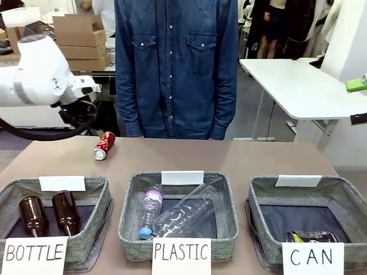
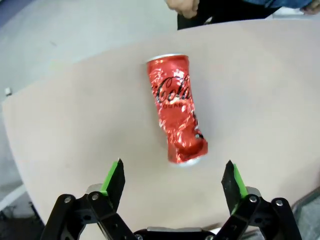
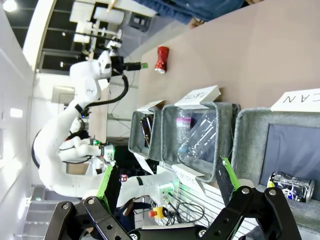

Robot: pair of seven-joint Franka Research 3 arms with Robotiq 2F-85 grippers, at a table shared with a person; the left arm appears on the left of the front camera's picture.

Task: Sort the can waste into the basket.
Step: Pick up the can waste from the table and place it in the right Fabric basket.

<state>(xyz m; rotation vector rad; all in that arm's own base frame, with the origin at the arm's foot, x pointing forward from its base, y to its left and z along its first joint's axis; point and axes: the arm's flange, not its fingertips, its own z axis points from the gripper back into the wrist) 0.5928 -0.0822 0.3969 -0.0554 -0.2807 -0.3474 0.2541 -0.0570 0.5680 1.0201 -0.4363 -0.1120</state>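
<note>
A: Front view first. Where are the cans?
B: The red can (image 1: 104,145) lies on its side on the desk (image 1: 241,160), far left, well apart from the basket (image 1: 347,197) signed CAN at the right. The dark can (image 1: 312,236) lies inside that basket, by its near wall.
A: Left wrist view?
B: The left fingers (image 2: 114,176) stand wide apart over the desk. The red can lies just beyond their tips, in line with the gap, not touched.
A: Right wrist view?
B: The right fingers (image 3: 226,176) are spread wide, holding nothing. The basket with the dark can is beyond them.
</note>
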